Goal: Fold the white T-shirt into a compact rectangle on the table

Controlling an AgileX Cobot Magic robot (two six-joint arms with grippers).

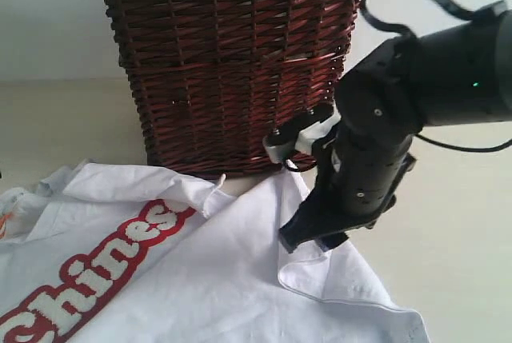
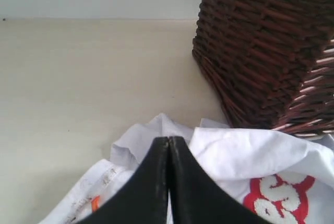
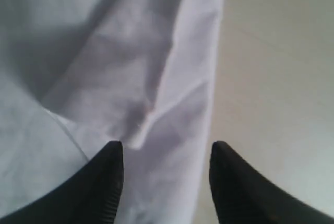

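Note:
The white T-shirt point(image 1: 224, 279) lies crumpled on the beige table point(image 1: 464, 263), its red-outlined lettering point(image 1: 96, 271) towards the left. My right gripper point(image 1: 312, 241) hovers open over the shirt's right edge, where a fold is raised. In the right wrist view its gripper point(image 3: 166, 148) straddles the wrinkled hem of the T-shirt point(image 3: 130, 67) next to the bare table point(image 3: 276, 78). My left gripper point(image 2: 168, 140) is shut, tips together, over a bunched part of the T-shirt point(image 2: 235, 145) near the lettering point(image 2: 276, 198). No cloth shows between its tips. The exterior view does not show the left gripper.
A tall dark wicker basket point(image 1: 232, 63) with lace trim stands on the table just behind the shirt, close to the right arm. The left wrist view shows this basket point(image 2: 266, 46) beside bare table point(image 2: 78, 78). A pale wall runs behind.

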